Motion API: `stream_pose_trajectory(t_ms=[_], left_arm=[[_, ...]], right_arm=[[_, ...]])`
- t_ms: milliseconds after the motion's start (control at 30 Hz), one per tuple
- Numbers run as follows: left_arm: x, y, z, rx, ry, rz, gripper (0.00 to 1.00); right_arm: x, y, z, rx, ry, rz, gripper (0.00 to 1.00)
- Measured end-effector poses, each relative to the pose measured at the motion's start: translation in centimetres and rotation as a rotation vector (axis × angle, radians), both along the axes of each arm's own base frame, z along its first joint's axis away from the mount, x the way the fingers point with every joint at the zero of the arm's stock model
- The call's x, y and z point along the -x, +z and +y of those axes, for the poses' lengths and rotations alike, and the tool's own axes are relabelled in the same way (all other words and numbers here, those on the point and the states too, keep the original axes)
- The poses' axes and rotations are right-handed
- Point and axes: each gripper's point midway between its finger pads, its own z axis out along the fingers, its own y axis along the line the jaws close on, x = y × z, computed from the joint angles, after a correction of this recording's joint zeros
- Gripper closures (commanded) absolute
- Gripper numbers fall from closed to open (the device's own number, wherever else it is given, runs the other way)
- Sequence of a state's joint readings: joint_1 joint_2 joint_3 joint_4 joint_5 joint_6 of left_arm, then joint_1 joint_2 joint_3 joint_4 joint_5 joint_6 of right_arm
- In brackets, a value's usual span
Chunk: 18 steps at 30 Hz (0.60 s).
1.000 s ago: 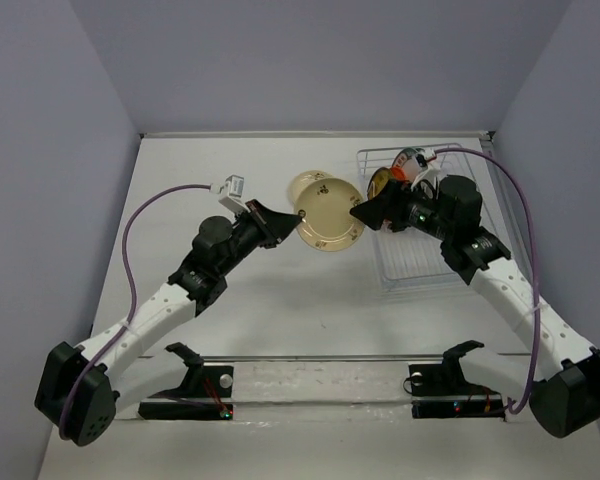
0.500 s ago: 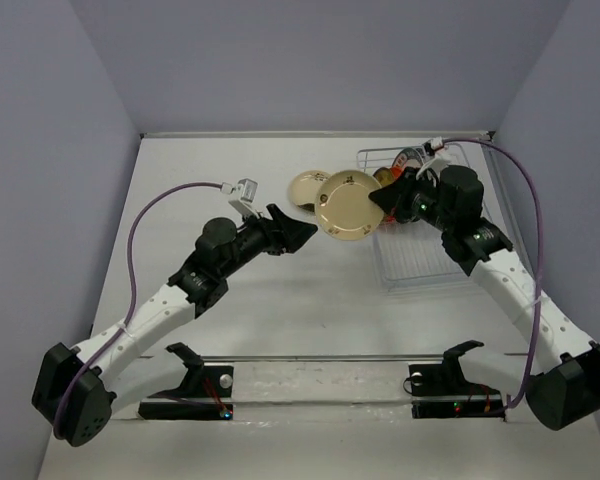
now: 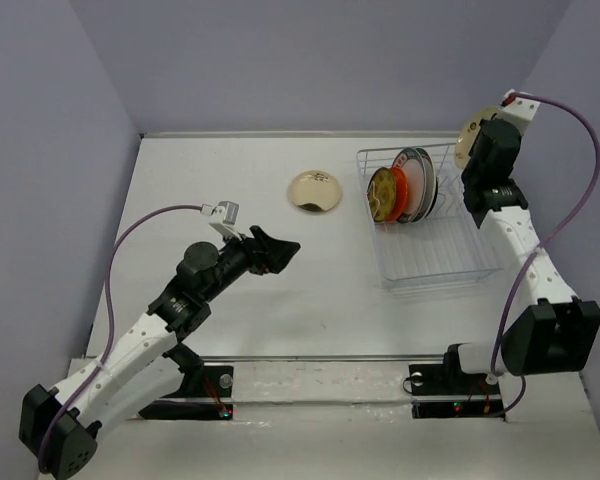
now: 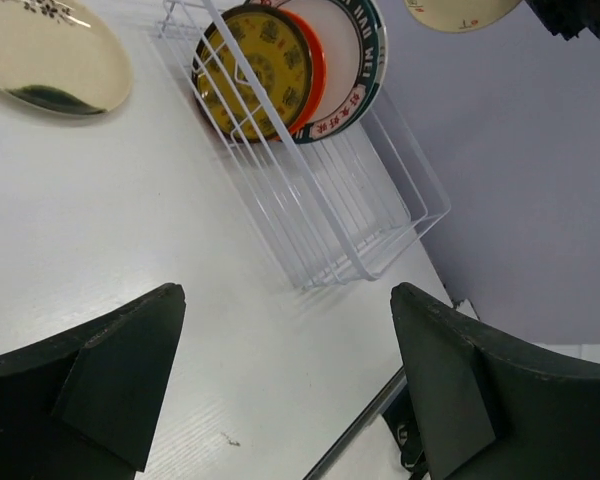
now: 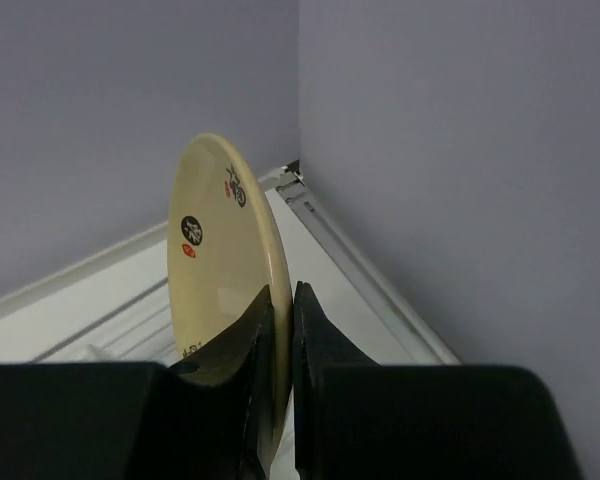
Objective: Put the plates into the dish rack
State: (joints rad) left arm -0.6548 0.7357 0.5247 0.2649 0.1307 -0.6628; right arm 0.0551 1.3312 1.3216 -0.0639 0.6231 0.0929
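My right gripper (image 3: 476,148) is raised above the far right corner of the dish rack (image 3: 442,272), shut on the rim of a cream-gold plate (image 3: 467,138). In the right wrist view that plate (image 5: 220,265) stands on edge between the fingers (image 5: 315,330). Several plates stand upright in the rack's far-left slots, among them an amber (image 3: 382,194), an orange (image 3: 404,190) and a white one with a teal rim (image 3: 421,176). Another cream-gold plate (image 3: 315,190) lies flat on the table. My left gripper (image 3: 283,247) hovers open and empty left of the rack (image 4: 380,215), its fingers (image 4: 120,370) wide apart.
The rack's near slots (image 3: 430,240) hold nothing. Purple walls close in the table on three sides, the right wall close beside the raised right arm. A metal rail (image 3: 320,358) runs across the near edge by the arm bases.
The left gripper let go of the cream-gold plate, opened and drew back. The right gripper shut on that plate and carried it up and right, above the rack's far corner.
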Motion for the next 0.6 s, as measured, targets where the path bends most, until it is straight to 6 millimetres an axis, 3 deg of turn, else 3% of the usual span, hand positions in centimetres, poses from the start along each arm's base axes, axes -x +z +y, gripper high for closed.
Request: stream_pose_trajectory(t_ms=[133, 267, 467, 600], left_arm=[[0.4, -3.1, -0.6, -0.01, -0.036, 0.055, 0.06], [0.5, -4.4, -1.2, -0.017, -0.064, 0.088, 0.06], [0.7, -3.3, -1.4, 0.016, -0.082, 0.045, 0.06], [1.1, -3.9, -1.2, 0.018, -0.084, 0.042, 0.06]], right_arm=[[-1.1, -5.5, -1.5, 0.198, -0.05, 0.133, 0.93], [-1.5, -9.6, -1.8, 0.316, -0.028, 0.251, 0.93], [-2.3, -9.9, -0.8, 0.354, 0.049, 0.243, 0.93], [-2.8, -10.4, 0.1, 0.34, 0.11, 0.231, 0.93]])
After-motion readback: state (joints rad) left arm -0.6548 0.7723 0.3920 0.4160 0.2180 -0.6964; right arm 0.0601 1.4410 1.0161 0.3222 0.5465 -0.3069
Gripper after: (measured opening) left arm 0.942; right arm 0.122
